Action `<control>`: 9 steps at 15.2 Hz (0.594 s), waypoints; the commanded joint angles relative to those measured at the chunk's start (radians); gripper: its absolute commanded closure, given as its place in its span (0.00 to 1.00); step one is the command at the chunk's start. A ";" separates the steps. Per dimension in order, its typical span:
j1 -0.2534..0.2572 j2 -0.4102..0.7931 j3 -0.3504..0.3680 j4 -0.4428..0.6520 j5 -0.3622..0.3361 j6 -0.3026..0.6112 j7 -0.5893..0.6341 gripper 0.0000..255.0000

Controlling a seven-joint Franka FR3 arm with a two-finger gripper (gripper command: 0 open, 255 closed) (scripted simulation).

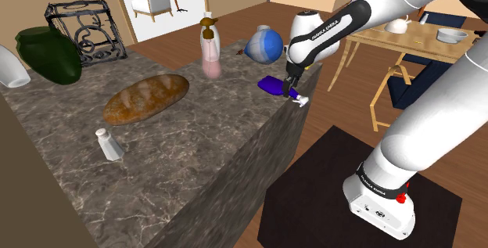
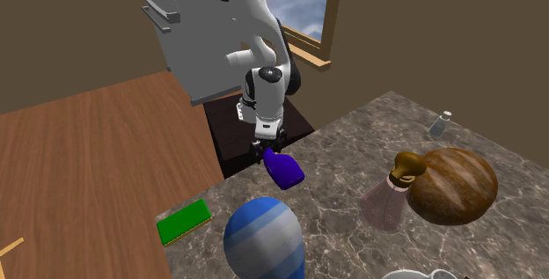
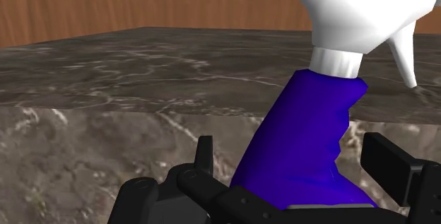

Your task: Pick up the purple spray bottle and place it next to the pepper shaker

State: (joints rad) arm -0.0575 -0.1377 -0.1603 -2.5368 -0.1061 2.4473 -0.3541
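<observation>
Gripper (image 3: 293,169) open around bottle (image 1: 273,85), tilted, at counter (image 1: 203,152) edge | shaker (image 1: 109,144) well apart, mid-counter | risk: slanted grip slips in transit, bottle drops off counter edge

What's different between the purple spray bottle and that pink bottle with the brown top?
The purple spray bottle has a white trigger head; the pink bottle has a brown top. The purple spray bottle is tilted at the counter's edge; the pink bottle stands upright farther in. Both are dispenser bottles.
</observation>
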 commanded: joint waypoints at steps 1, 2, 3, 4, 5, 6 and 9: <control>0.000 0.005 0.000 0.001 0.001 0.004 0.000 0.00; 0.000 0.005 0.000 0.001 0.001 0.004 0.000 0.00; 0.000 0.005 0.000 0.001 0.001 0.004 0.000 0.00; 0.000 0.005 0.000 0.001 0.001 0.004 0.000 0.00; 0.000 0.005 0.000 0.001 0.001 0.004 0.000 0.00; 0.000 0.005 0.000 0.001 0.001 0.004 0.000 0.00; 0.000 0.005 0.000 0.001 0.001 0.004 0.000 1.00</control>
State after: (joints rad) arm -0.0572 -0.1334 -0.1603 -2.5361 -0.1054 2.4513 -0.3543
